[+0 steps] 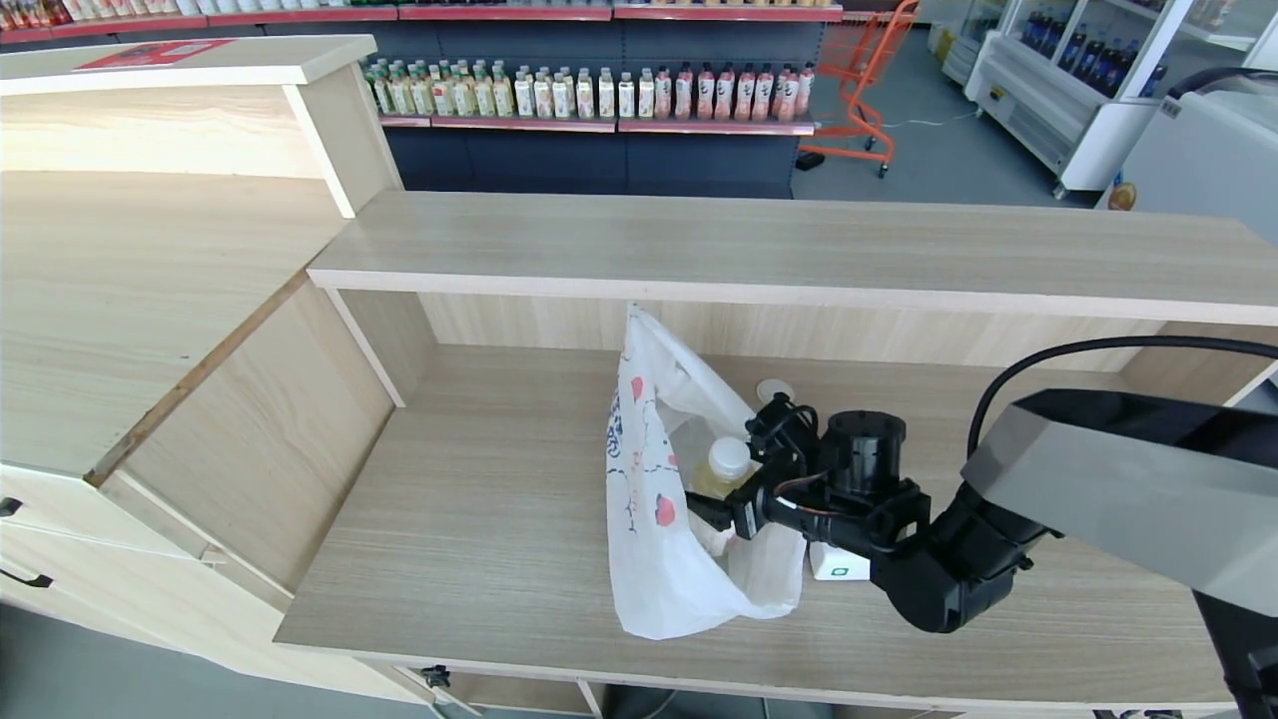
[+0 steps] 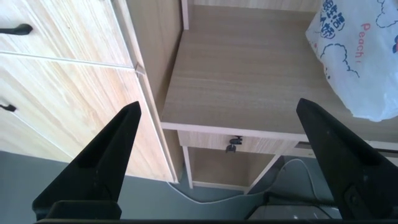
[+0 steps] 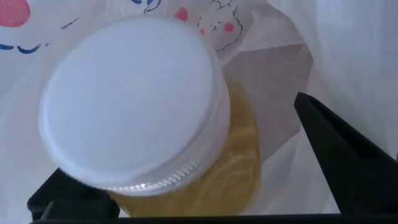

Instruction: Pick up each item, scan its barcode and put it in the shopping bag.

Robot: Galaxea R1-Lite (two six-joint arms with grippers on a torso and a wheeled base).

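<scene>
A white shopping bag (image 1: 649,479) with red and blue prints stands open on the lower wooden counter (image 1: 479,539). In its mouth is a bottle (image 1: 726,465) of yellow liquid with a white cap. My right gripper (image 1: 714,514) reaches into the bag beside it. In the right wrist view the bottle (image 3: 143,112) sits between the spread black fingers (image 3: 348,162), with bag plastic (image 3: 348,43) showing between it and one finger. My left gripper (image 2: 217,106) hangs open and empty off the counter's front left corner, the bag (image 2: 354,62) to one side.
A small white box (image 1: 837,564) lies on the counter under my right wrist. A white round cable grommet (image 1: 774,389) shows behind the bag. A raised shelf (image 1: 779,250) runs above the counter's back. Wooden drawers (image 2: 62,81) stand at the left. Free counter lies left of the bag.
</scene>
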